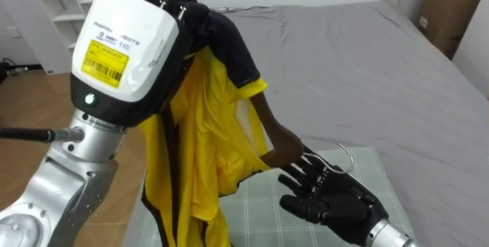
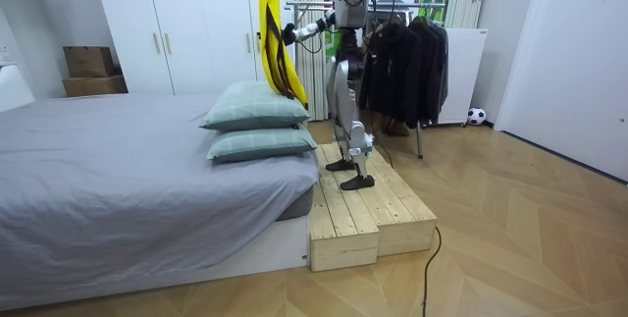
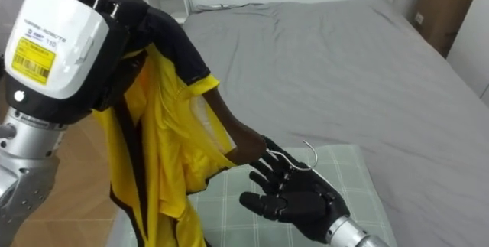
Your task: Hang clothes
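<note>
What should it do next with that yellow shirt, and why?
Probably close the right hand on the hanger by its hook: the left hand holds the shirt up by its dark collar, and the hanger's hook sits right beside the hanging cloth.

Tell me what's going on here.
The robot stands on a wooden platform beside the bed. Its left robot hand grips a yellow and black shirt and holds it up. Its right robot hand is open beside the shirt, with a hanger's wire hook at its fingers. The shirt is not hung yet.
</note>
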You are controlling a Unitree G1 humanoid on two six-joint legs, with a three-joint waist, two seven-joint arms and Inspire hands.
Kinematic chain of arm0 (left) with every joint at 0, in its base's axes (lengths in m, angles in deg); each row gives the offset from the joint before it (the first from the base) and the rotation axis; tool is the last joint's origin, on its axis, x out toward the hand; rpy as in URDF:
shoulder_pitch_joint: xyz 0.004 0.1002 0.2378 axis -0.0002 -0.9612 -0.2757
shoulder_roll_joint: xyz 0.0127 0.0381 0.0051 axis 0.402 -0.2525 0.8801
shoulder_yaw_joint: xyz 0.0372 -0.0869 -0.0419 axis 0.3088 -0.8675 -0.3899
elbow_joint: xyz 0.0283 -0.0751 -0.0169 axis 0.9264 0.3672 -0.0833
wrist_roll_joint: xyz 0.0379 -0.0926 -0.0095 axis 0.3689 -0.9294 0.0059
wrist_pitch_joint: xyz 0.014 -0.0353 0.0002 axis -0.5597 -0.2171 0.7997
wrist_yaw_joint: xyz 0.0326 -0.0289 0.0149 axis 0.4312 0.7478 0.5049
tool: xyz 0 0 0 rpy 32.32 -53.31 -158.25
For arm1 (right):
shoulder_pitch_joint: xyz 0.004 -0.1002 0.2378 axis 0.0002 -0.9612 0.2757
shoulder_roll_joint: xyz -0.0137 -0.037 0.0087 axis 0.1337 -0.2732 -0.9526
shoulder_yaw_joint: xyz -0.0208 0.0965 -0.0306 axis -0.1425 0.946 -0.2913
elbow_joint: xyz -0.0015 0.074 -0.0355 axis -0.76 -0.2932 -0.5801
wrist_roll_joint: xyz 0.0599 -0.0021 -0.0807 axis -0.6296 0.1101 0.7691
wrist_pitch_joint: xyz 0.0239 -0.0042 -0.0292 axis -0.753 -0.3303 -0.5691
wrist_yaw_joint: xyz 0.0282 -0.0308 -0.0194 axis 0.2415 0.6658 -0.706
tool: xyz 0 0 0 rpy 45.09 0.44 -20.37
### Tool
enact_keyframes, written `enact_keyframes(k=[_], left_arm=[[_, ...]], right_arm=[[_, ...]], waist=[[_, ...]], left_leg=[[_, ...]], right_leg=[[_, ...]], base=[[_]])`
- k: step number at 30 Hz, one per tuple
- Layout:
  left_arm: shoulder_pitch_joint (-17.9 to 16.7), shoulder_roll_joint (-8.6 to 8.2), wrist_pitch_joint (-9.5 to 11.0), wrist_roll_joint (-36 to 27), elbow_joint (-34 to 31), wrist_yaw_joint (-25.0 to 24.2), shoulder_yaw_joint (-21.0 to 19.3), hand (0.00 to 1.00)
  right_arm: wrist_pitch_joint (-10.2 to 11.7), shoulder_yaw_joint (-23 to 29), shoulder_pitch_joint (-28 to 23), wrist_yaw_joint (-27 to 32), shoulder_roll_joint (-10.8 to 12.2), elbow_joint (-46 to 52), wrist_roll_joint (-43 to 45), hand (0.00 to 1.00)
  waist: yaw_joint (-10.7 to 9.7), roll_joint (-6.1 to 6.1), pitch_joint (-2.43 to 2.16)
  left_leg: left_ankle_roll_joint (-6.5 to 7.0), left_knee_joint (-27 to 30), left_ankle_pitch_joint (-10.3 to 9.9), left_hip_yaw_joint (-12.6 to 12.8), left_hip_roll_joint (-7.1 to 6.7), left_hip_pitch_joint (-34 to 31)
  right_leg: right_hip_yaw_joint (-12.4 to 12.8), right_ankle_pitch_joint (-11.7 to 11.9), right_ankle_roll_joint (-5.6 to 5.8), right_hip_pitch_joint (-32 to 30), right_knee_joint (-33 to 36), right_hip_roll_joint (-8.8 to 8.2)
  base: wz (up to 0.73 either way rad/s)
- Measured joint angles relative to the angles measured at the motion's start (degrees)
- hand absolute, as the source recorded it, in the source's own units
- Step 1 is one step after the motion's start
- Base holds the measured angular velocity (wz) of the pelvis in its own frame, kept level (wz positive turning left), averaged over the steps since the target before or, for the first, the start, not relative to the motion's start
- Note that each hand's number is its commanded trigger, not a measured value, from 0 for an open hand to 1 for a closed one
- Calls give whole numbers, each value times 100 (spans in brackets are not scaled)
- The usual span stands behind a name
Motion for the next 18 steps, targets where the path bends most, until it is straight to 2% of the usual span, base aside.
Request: enact_keyframes(k=[2,10,15,18], left_arm=[[0,45,0,1,1,0,1,100],[-1,21,-2,1,1,2,4,100],[3,-16,-24,48,-82,2,25,100],[13,-77,-55,51,-122,2,110,100]], right_arm=[[0,0,6,4,0,0,-36,0],[0,-168,6,193,113,-1,-320,0],[-6,-215,12,277,422,-1,-409,0],[-6,-217,27,320,490,-1,-474,0]], waist=[[-5,0,0],[6,3,4],[2,9,6],[11,13,9]], left_leg=[[0,0,0,1,0,3],[0,0,0,1,2,10],[0,1,0,-1,0,2],[0,0,0,-8,-6,-6]], right_leg=[[-1,0,0,3,1,0],[-5,0,0,9,5,0],[-12,0,0,1,0,-5],[-18,0,0,0,-2,-12]], base=[[0],[0],[0],[0]])
